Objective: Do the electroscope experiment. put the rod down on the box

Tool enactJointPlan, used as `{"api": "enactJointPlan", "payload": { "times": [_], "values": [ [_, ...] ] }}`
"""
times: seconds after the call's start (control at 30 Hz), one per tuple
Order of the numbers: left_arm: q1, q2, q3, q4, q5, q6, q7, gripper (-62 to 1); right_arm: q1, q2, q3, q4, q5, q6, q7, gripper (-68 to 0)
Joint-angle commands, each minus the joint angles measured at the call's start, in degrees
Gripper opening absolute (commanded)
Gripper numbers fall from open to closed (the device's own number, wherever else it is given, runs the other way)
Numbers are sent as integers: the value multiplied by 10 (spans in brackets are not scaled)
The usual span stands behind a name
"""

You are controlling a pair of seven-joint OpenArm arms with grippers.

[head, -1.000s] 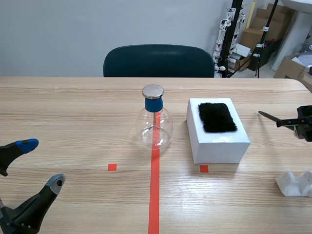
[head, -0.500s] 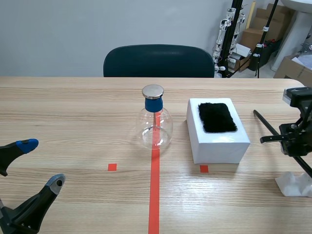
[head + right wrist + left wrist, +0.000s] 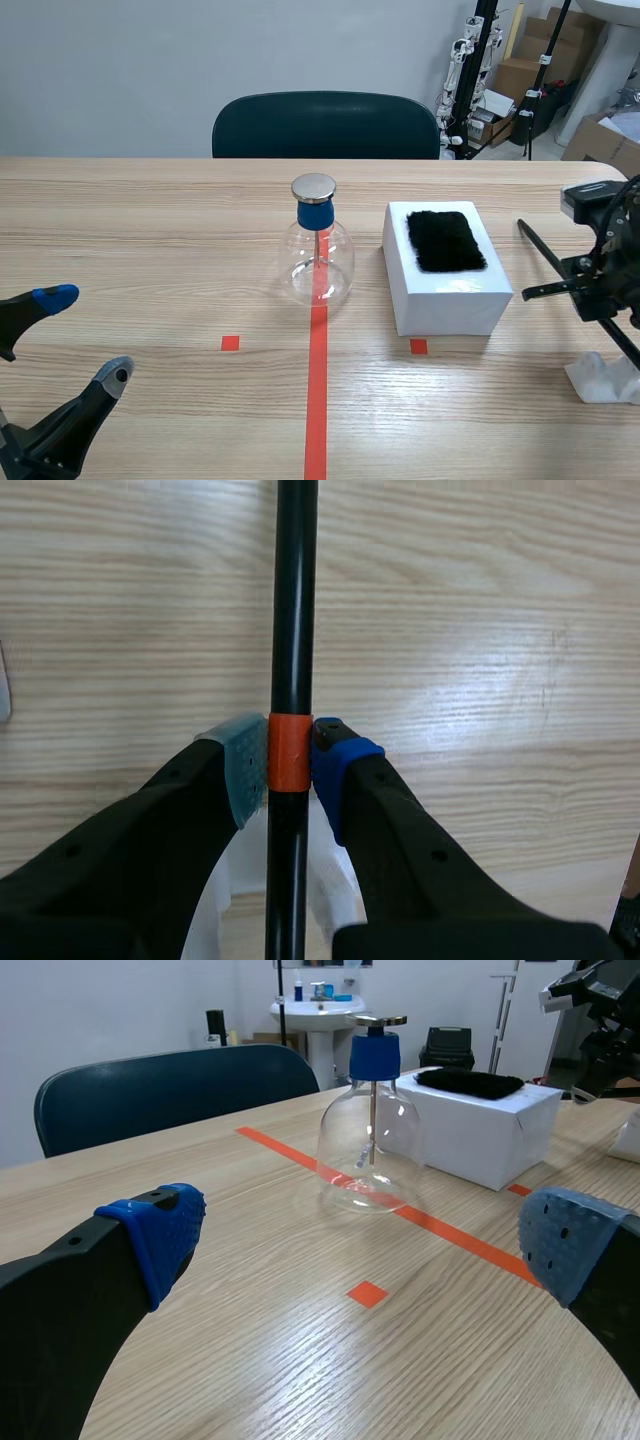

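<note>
A thin black rod [image 3: 543, 250] with an orange band [image 3: 290, 752] is clamped in my right gripper [image 3: 598, 290], which is shut on it above the table, right of the white box [image 3: 450, 295]. The rod slants from near the box's far right corner back toward the table's front edge. In the right wrist view the gripper [image 3: 290, 760] pinches the band between its pads, with a white stand [image 3: 235, 895] under it. Black fur [image 3: 446, 240] lies on the box's top. My left gripper [image 3: 85, 335] stands open at the near left, holding nothing.
A glass flask electroscope [image 3: 319, 255] with a blue neck and metal cap stands on the red tape line, left of the box. The white rod stand [image 3: 605, 378] sits at the near right edge. A dark chair [image 3: 325, 125] stands behind the table.
My right arm has come down near the right edge, and the rod is now lower over the table. The left arm has not moved.
</note>
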Motion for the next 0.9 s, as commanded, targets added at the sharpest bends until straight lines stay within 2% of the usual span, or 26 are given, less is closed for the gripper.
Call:
{"api": "enactJointPlan", "payload": {
  "times": [0.0,0.13,0.57,0.87],
  "values": [
    [-2,-3,-2,5,-4,-1,-9,14,17,2,3,-5,-16,-1,17,-573],
    [-2,-3,-2,5,-4,-1,-9,14,24,-8,1,-30,-39,-1,33,-573],
    [-2,-3,-2,5,-4,-1,-9,14,23,-12,1,-64,-42,-1,87,-573],
    [-2,-3,-2,5,-4,-1,-9,14,22,-23,1,-71,-42,-1,103,-573]
  ]
}}
